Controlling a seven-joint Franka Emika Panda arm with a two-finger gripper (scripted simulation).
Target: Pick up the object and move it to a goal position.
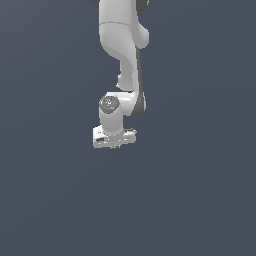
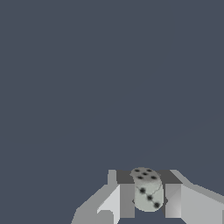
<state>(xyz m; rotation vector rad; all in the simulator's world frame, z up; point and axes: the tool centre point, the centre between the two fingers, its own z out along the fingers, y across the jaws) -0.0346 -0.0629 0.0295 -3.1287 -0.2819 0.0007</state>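
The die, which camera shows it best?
The wrist view. There the die fills the gap between the gripper's fingers, its black pips plain to see. In the exterior view the gripper hides it; no die can be made out.

We see the arm [image 1: 121, 45] cut off by the exterior view's top edge. There the tool [image 1: 114, 142] hides its fingertips and the die [image 2: 147, 189] beneath its body. In the wrist view, the fingers [image 2: 173, 200] run off the picture's edge.
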